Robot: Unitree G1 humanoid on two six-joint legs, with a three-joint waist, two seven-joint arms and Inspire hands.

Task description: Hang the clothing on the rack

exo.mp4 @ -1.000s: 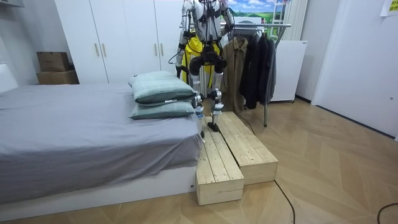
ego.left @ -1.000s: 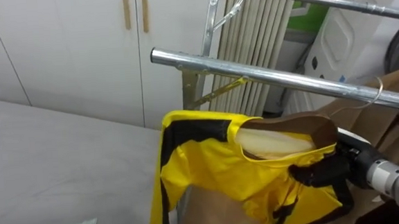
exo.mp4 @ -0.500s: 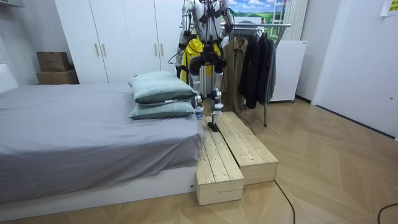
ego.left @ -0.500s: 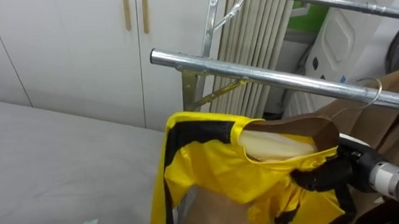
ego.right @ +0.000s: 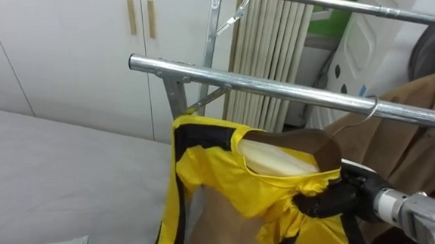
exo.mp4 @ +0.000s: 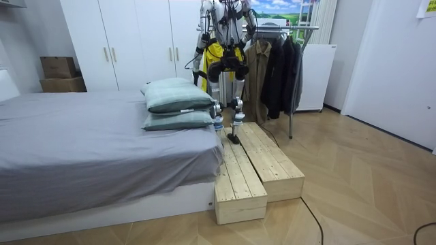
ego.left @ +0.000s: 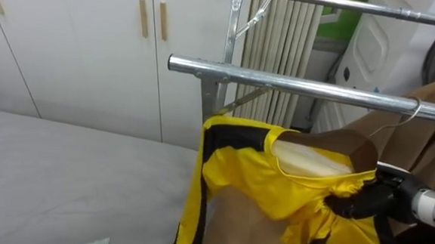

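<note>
Cloth first: the yellow garment (ego.left: 251, 184), black-trimmed, sits on a wooden hanger (ego.left: 361, 149) in the lower middle of the frame. It hangs below the metal rail (ego.left: 291, 87), which slants from upper centre to the right edge. The right hand (ego.left: 362, 202) comes in from the lower right, its dark fingers curled tight round bunched yellow fabric at the hanger's shoulder.

The wire hook (ego.left: 413, 110) reaches the rail at the far right, just beside a brown coat (ego.left: 434, 135). I cannot tell whether it sits over the bar or only against it.

That is the main risk, as I judge it. If the hand lets go with the hook unseated, hanger and garment would fall. The grip also seems to be on cloth rather than wood, so a tug could tilt the hanger and slide the garment off (the hook could also snag the coat's collar)
</note>
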